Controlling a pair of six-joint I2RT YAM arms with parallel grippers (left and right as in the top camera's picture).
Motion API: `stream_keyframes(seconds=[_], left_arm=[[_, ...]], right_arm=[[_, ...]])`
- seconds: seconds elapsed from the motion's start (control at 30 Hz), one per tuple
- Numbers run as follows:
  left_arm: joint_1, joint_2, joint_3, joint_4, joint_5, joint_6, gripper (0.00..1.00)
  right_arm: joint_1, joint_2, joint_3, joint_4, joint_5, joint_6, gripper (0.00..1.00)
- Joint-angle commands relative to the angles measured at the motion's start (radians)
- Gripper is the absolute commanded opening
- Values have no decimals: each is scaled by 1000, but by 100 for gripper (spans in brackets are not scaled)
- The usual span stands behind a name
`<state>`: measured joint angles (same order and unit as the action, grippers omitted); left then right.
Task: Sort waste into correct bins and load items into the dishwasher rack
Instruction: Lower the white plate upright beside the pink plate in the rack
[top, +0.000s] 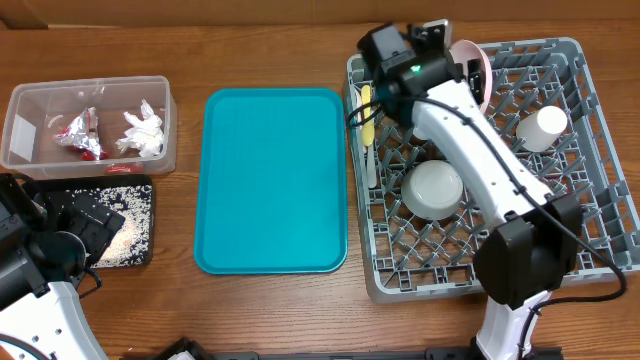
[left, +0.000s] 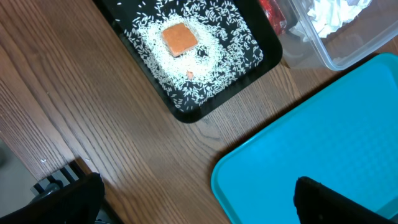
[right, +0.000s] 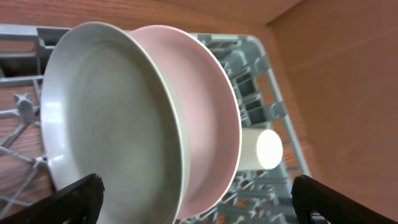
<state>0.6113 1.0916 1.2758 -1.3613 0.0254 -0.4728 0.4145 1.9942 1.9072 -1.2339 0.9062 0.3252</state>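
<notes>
Jaws apart, the right claw (right: 198, 190) is hovering just above the grey plate (right: 106, 124) and pink plate (right: 208, 106), risking toppling them.

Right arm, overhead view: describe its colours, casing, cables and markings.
The right arm has white casing links between black joint housings, a thin black cable looping beside it, and a small green light near the wrist. Its fingers are black.

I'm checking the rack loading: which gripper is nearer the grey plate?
Right. The right gripper hangs over the grey plate standing in the rack; the left gripper is far off, by the black tray and teal tray.
</notes>
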Motion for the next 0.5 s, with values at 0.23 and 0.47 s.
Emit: stream_keyframes(seconds=[0.23,0.47], left_arm=[[7,2,-2,0,-10,-14,100],[7,2,-2,1,-10,-14,100]], right_arm=[[-142,-249,194,-136,-389,104,100],[-177,-485,196,-244,-391,280,100]])
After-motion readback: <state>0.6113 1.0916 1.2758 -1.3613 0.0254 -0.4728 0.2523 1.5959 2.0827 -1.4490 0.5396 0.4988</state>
